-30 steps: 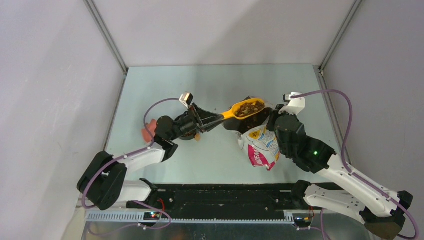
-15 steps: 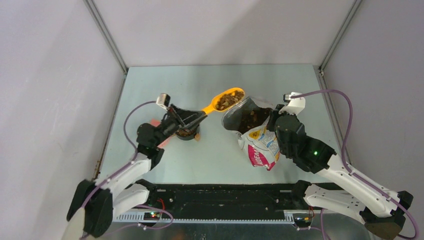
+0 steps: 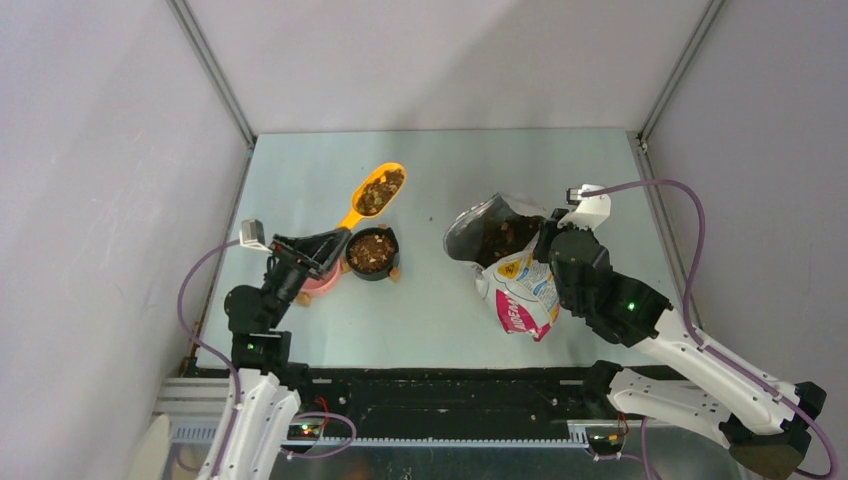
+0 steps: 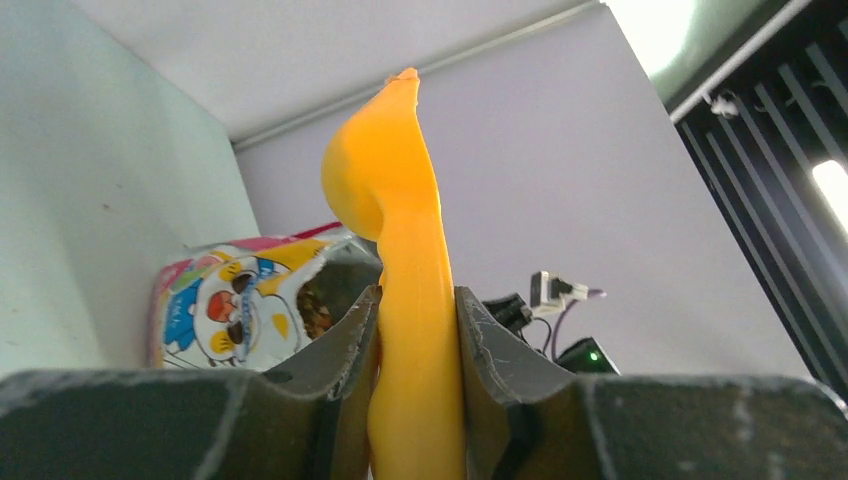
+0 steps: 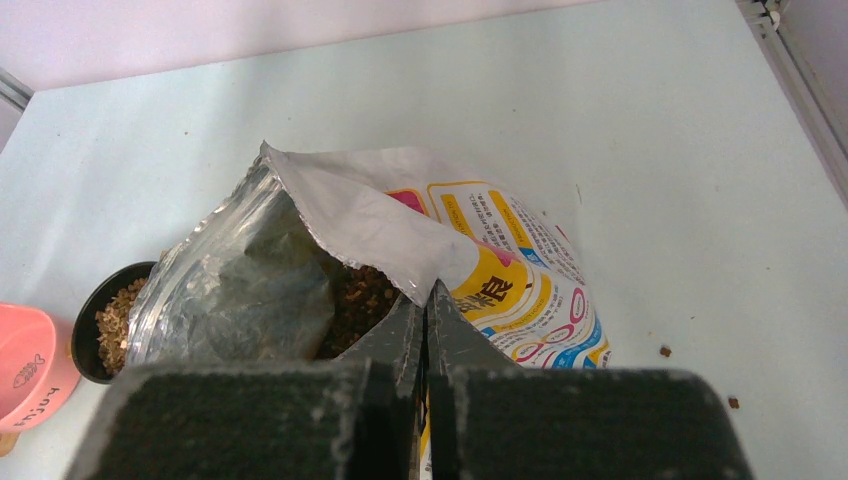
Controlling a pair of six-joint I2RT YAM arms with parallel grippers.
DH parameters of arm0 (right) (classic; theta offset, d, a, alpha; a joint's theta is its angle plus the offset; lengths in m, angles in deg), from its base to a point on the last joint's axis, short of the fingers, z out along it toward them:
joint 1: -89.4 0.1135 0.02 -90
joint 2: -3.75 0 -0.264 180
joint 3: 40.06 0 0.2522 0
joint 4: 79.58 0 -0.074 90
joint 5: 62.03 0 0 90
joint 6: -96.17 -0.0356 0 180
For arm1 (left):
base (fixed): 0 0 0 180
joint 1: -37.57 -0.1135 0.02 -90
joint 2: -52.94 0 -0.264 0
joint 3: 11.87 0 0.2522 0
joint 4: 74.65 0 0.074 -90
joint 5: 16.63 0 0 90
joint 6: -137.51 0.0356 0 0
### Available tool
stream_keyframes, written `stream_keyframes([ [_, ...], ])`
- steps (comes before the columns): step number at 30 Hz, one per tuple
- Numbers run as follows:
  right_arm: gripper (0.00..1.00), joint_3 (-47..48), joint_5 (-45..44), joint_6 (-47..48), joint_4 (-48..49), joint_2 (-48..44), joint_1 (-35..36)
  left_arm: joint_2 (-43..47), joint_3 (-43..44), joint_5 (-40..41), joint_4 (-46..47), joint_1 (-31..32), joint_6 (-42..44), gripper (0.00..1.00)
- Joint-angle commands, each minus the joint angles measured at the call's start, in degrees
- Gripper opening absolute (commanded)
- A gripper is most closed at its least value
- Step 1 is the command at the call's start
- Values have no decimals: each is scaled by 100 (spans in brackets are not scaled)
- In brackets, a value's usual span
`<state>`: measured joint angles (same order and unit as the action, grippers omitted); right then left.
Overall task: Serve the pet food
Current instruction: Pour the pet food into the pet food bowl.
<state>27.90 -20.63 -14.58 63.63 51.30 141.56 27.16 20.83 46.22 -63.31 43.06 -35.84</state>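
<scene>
The pet food is brown kibble in three places: in the yellow scoop [image 3: 379, 189], in the black bowl [image 3: 371, 252] and in the open bag [image 3: 497, 238]. My left gripper [image 3: 335, 238] is shut on the scoop's handle and holds the loaded scoop level, just beyond the black bowl. In the left wrist view the handle [image 4: 410, 300] sits between my fingers. My right gripper [image 3: 545, 238] is shut on the rim of the cartoon-cat bag [image 3: 520, 285] and holds its mouth open. The right wrist view shows the bag [image 5: 510, 270], kibble inside [image 5: 355, 295] and the black bowl [image 5: 108, 322].
A pink bowl [image 3: 318, 282] sits left of the black bowl, partly under my left arm; it also shows in the right wrist view [image 5: 25, 360]. A few stray kibble bits [image 5: 665, 351] lie on the table right of the bag. Walls close in the table on three sides.
My left arm has drawn back to the left, carrying the loaded scoop from above the bag's mouth to just beyond the black bowl. The right arm and bag have not moved.
</scene>
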Motion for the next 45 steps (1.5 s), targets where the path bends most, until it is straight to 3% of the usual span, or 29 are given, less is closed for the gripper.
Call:
stream_keyframes([
  [1, 0, 147, -96, -22, 656, -200, 55, 399, -253, -34, -204, -468, -57, 0],
  [10, 0, 150, -128, 1, 657, -191, 40, 508, -1126, 197, 1292, -852, -1172, 0],
  [20, 0, 152, -133, -16, 651, -191, 44, 1862, -443, 1029, -1322, -879, -270, 0],
  [27, 0, 152, -104, -31, 650, -200, 40, 2519, -293, 1726, -1887, -882, -360, 0],
  [37, 0, 153, -116, -29, 648, -205, 48, 3717, 302, 3041, -4118, -878, -64, 0],
  [45, 0, 153, -139, -16, 656, -202, 54, 3858, 818, 3362, -5091, -886, 322, 0],
])
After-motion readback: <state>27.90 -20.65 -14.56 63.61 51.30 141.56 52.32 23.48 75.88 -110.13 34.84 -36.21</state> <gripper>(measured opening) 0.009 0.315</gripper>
